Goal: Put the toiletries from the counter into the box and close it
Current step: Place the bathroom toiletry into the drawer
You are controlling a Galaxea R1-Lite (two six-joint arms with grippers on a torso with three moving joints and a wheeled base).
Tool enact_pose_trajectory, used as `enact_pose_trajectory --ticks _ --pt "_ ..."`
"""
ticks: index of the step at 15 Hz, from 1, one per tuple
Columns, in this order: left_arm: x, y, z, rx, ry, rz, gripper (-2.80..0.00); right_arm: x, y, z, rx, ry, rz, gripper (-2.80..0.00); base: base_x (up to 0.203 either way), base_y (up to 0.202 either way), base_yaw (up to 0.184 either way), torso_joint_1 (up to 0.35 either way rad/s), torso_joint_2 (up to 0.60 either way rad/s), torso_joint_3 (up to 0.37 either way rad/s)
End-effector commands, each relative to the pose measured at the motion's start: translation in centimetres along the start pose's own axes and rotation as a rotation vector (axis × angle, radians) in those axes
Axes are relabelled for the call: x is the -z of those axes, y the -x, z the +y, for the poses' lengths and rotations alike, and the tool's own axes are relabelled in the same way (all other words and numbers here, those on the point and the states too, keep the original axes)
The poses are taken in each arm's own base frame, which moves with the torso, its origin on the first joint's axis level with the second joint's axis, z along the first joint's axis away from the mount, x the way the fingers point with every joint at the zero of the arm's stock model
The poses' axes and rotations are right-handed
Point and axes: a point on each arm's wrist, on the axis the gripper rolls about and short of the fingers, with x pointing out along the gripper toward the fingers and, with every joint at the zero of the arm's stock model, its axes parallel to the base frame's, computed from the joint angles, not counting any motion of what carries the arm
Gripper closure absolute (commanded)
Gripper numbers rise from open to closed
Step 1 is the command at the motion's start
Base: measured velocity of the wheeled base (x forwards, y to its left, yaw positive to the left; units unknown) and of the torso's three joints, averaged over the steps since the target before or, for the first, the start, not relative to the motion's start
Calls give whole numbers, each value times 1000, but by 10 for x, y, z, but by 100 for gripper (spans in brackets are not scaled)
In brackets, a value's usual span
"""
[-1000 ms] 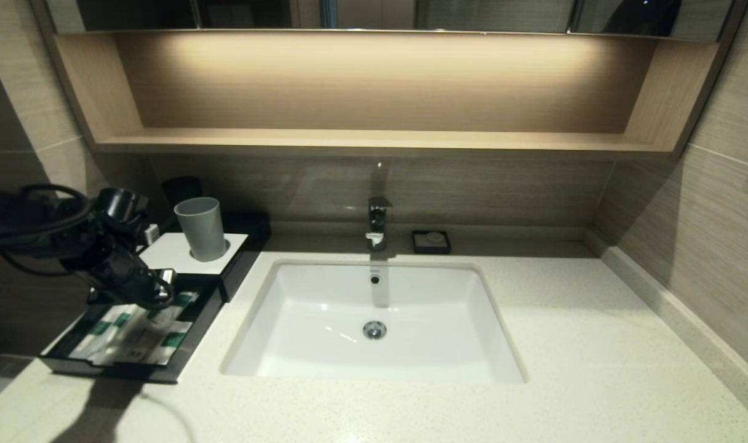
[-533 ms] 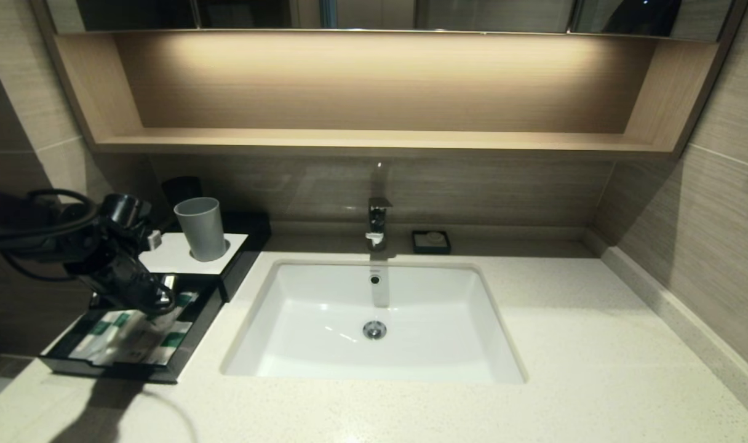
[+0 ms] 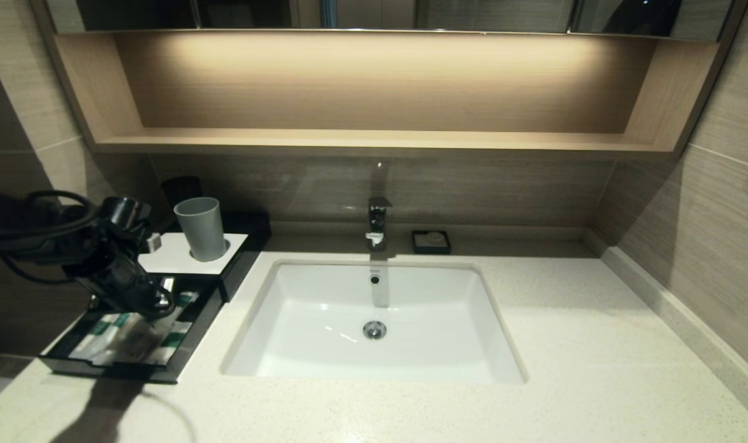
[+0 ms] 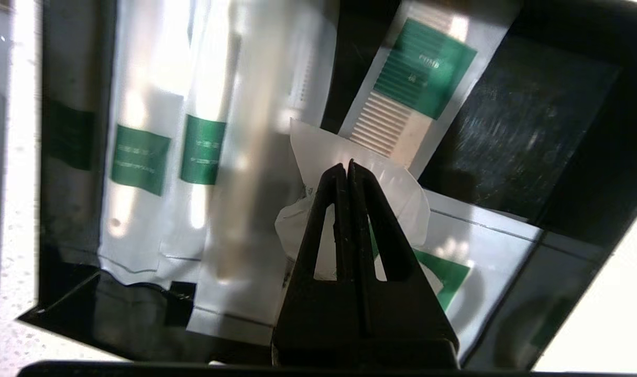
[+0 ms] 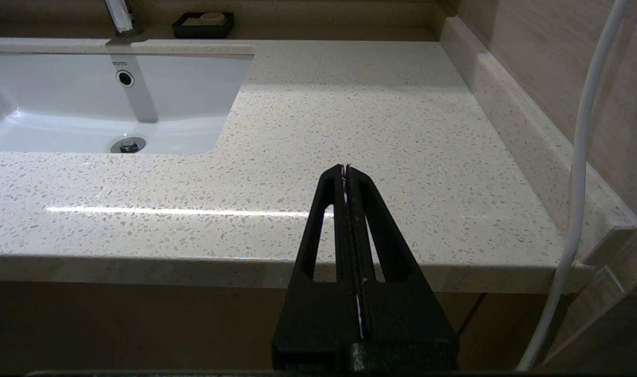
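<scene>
Right hand (image 5: 346,168): parked off the near edge of the bench (image 5: 350,120), fingers pressed together on nothing; out of the head view
Drawer (image 3: 183,335): pulled out toward the near left edge of the bench, black, low-walled; its left corner is lost in shadow
Left hand (image 4: 347,166): hangs over the open drawer, fingers pinched flat together – whether the thin white sachet (image 4: 324,152) under the tips is caught between them cannot be told, since the fingers cover most of it
Left hand, head view (image 3: 159,298): dark arm and cables hide the far part of the drawer
Toiletries (image 3: 125,335): lying inside the drawer, overlapping one another
Sticks (image 4: 140,157): long, slim, clear-wrapped packs with green bands, side by side along one drawer wall; their ends are cut off by the frame
Comb pack (image 4: 413,89): flat white wrapper with a green label, tilted against the black drawer floor; the label's small print is hard to read
Green-label sachet (image 4: 444,272): flat, partly behind the fingers
Box (image 3: 183,252): black with a white top panel, behind the drawer
Cup (image 3: 200,229): grey, upright on the box top
Sink (image 3: 374,320): white, set in the bench – right of the box
Soap dish (image 3: 431,242): small, black, by the back wall beside the tap (image 3: 377,224)
</scene>
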Motion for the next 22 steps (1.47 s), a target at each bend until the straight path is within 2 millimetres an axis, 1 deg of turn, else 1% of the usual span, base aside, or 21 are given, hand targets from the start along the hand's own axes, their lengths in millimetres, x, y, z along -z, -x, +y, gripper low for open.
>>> enact_pose_trajectory --ticks 1,2,4,7,9,11,15,20,22 --pt "-3 22 3 0 7 -57 0 0 0 0 0 0 0 0 0 0 0 0 0 0" --pt "-3 30 4 0 9 -73 0 0 0 0 0 0 -1 0 0 0 0 0 0 0" --pt "0 39 5 0 9 -79 0 0 0 0 0 0 0 0 0 0 0 0 0 0" --pt "10 43 6 0 5 -61 0 0 0 0 0 0 0 0 0 0 0 0 0 0" --pt "19 41 6 -2 -1 -33 0 0 0 0 0 0 0 0 0 0 0 0 0 0" --pt "22 36 5 -1 -2 -14 0 0 0 0 0 0 0 0 0 0 0 0 0 0" --pt "20 30 4 0 0 -11 0 0 0 0 0 0 0 0 0 0 0 0 0 0" --pt "18 14 2 -1 -2 7 0 0 0 0 0 0 -2 0 0 0 0 0 0 0" --pt "18 11 2 -1 -2 11 0 0 0 0 0 0 -2 0 0 0 0 0 0 0"
